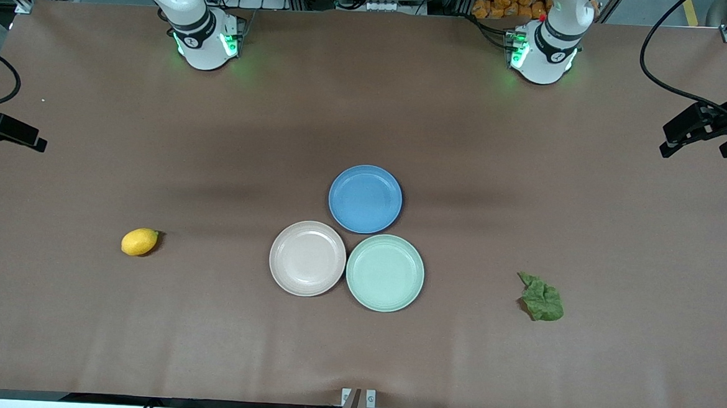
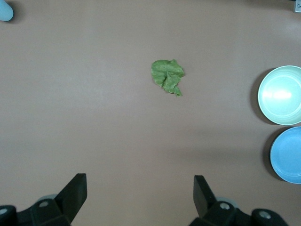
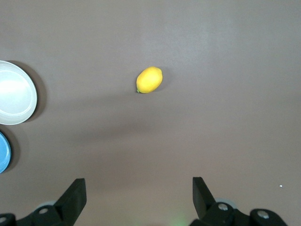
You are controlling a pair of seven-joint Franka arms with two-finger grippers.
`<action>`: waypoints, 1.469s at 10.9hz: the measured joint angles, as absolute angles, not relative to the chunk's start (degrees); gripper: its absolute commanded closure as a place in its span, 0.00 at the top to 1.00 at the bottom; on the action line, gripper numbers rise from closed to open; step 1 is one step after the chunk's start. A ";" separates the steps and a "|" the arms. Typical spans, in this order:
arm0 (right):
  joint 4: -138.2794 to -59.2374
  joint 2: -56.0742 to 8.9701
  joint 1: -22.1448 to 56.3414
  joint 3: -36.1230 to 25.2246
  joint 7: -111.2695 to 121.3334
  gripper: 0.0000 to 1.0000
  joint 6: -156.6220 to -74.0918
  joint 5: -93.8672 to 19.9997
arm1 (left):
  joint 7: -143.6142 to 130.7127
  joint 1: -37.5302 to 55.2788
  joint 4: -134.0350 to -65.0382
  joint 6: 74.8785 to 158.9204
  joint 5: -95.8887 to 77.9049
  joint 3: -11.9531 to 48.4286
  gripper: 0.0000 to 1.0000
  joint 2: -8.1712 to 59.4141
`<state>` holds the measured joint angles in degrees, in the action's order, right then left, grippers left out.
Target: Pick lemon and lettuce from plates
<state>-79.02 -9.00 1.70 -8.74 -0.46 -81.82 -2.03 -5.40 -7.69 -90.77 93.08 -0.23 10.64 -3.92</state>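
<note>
- The lemon (image 1: 139, 242) lay on the bare counter (image 1: 83, 326) toward the right arm's end, well apart from the beige-pink plate (image 1: 307, 258); it already looked to be off the plates.
- The beige-pink plate, the mint green plate (image 1: 385, 272) and the blue plate (image 1: 365, 198) sat clustered mid-counter, touching or nearly so, all holding nothing.
- The lettuce (image 1: 541, 298) lay on the counter toward the left arm's end, likewise off any plate, so little seemed left to do.
- The right gripper (image 3: 136, 197) hung high over the lemon's end, jaws apart and holding nothing.
- The left gripper (image 2: 138, 195) hung over the lettuce's end, jaws apart and holding nothing.
- The wrist views and the front view showed the jaws; only the front view showed all three plates together.
</note>
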 measured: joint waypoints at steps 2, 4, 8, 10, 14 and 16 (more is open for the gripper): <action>-78.99 -9.00 1.70 -8.73 -0.46 1.00 -82.06 -2.03 | -5.40 -7.69 -90.77 93.08 -0.23 10.65 1.00 -3.92; -78.96 -9.00 1.71 -8.70 -0.46 1.00 -82.61 -2.03 | -5.39 -7.69 -90.77 93.06 -0.23 10.65 1.00 -3.86; -78.94 -9.00 1.91 -8.61 -0.37 1.00 -83.21 -2.03 | -5.37 -7.69 -90.77 93.06 -0.23 10.65 1.00 -3.70; -78.94 -9.00 2.80 -8.57 -0.34 1.00 -83.44 -1.52 | -5.37 -7.69 -90.77 93.06 -0.23 10.65 1.00 -3.70; -78.94 -9.00 3.96 -8.56 -0.34 1.00 -84.08 -0.91 | -5.37 -7.70 -90.77 93.06 -0.23 10.62 1.00 -3.70; -78.94 -9.00 3.96 -8.59 -0.34 1.00 -84.11 -0.86 | -5.37 -7.70 -90.77 93.06 -0.23 10.62 1.00 -3.70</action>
<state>-78.94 -9.00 3.96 -8.59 -0.34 -84.11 -0.86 -5.37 -7.70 -90.77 93.06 -0.23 10.62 -3.70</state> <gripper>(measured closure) 0.000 0.000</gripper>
